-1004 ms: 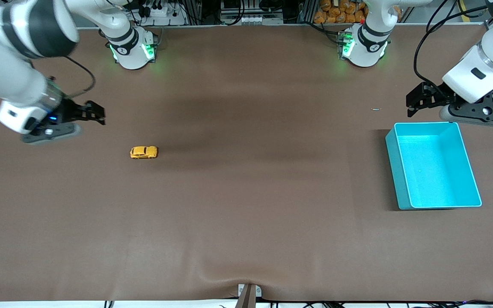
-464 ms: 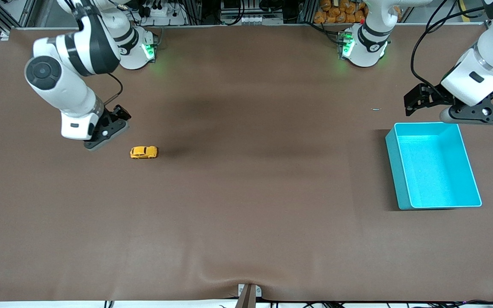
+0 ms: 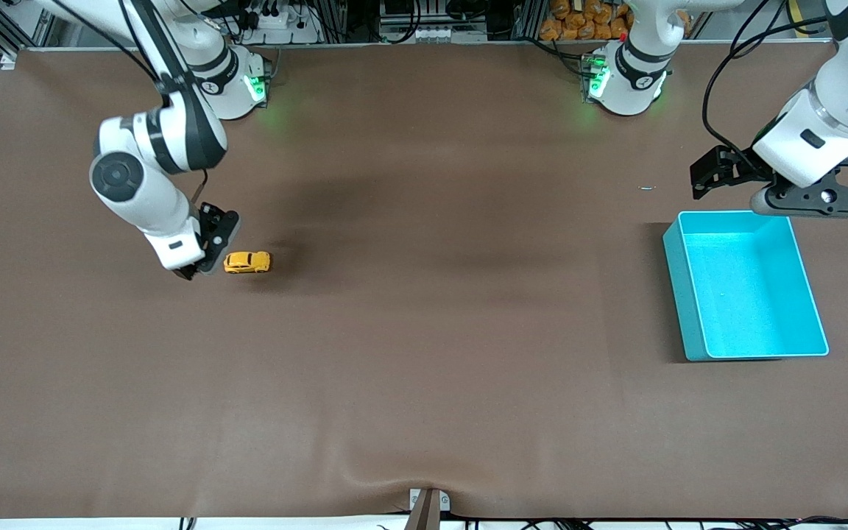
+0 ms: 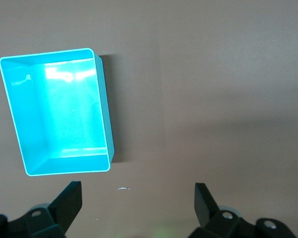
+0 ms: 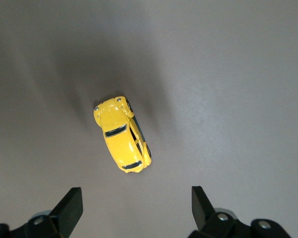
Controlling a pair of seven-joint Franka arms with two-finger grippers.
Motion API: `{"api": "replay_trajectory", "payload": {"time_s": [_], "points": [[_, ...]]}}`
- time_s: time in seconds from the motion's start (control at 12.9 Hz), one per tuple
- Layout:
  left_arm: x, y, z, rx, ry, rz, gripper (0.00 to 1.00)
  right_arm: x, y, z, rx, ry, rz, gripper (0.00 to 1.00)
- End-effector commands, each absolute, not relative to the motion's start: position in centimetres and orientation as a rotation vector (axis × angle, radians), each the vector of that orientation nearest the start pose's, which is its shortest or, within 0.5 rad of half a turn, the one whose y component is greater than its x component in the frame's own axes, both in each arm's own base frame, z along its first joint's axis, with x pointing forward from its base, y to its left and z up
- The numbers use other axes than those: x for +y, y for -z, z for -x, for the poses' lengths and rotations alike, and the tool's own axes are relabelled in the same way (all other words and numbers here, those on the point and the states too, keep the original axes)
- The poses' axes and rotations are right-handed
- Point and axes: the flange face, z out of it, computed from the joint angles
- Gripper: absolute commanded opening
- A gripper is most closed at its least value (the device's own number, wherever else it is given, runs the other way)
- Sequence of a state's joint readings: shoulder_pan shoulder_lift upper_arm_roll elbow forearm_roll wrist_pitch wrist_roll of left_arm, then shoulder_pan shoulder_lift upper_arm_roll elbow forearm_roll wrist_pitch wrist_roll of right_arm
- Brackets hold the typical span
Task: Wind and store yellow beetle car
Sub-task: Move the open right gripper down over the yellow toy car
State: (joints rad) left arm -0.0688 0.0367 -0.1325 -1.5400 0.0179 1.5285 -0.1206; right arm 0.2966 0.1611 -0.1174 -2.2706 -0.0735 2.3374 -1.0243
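The brown counter carried the yellow beetle car toward the right arm's end, ungrasped, well apart from the turquoise bin. The right tool, spread, hung just beside the car; the left tool, spread, waited by the bin. Winding and storing remained undone.

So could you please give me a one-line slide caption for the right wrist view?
Open right gripper poised above the yellow beetle car standing on the brown table.
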Motion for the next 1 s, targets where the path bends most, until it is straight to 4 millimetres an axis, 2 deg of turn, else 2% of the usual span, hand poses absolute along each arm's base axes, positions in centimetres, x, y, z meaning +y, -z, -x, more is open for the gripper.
{"api": "replay_trajectory", "payload": {"time_s": [0.0,0.15,0.31,0.54,0.93], "points": [[-11.1,-61.7,-54.7,0.100,-0.087,3.155,1.00,9.6,-25.9,-52.0,-1.962,-0.182,2.487,0.90],[-11.0,-61.9,-54.6,0.098,-0.083,3.157,1.00,10.3,-24.1,-51.9,-1.986,-0.181,2.471,0.85],[-11.0,-62.0,-54.6,0.100,-0.081,3.157,1.00,12.4,-22.5,-51.3,-2.051,-0.212,2.408,0.77],[-10.9,-62.0,-54.6,0.098,-0.081,3.157,1.00,13.6,-21.7,-50.6,-2.088,-0.207,2.381,0.77],[-10.9,-62.0,-54.6,0.098,-0.078,3.158,1.00,13.4,-21.0,-50.0,-2.144,-0.216,2.357,0.77]]}}
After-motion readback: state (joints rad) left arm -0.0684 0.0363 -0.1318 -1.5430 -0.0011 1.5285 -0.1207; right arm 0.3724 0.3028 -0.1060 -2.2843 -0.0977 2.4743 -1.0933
